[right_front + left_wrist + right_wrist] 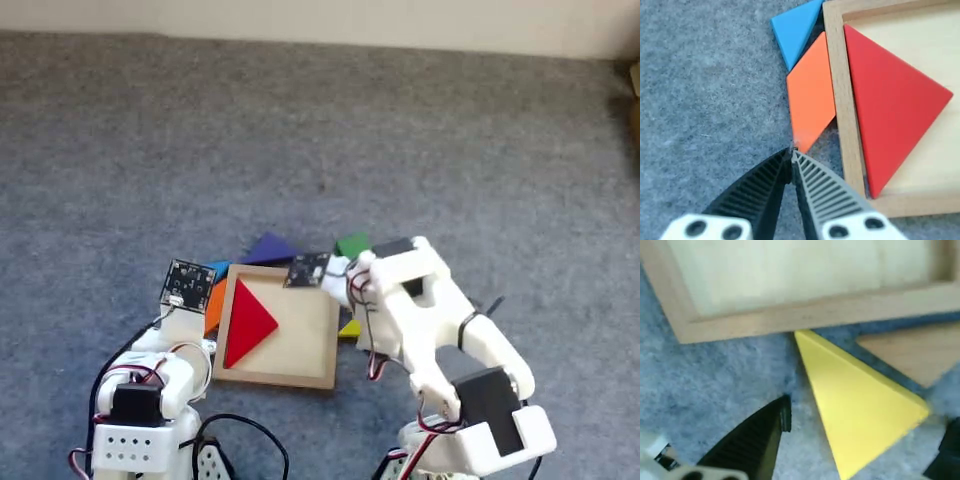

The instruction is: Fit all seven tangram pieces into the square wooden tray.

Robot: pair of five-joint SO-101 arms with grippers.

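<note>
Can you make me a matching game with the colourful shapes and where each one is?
Things:
1. red triangular tangram piece
2. orange parallelogram tangram piece
3. yellow triangular tangram piece
4. blue triangular tangram piece

Places:
A. between the open fingers of the right gripper
B. inside the square wooden tray
C. at the shut fingertips of the left gripper
D. by the tray's outer corner, beside the orange piece

Pairs: 1-B, 2-C, 3-A, 4-D

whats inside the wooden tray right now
One red triangle lies flat on the tray floor, the rest bare wood. The right arm covers one far corner.
</note>
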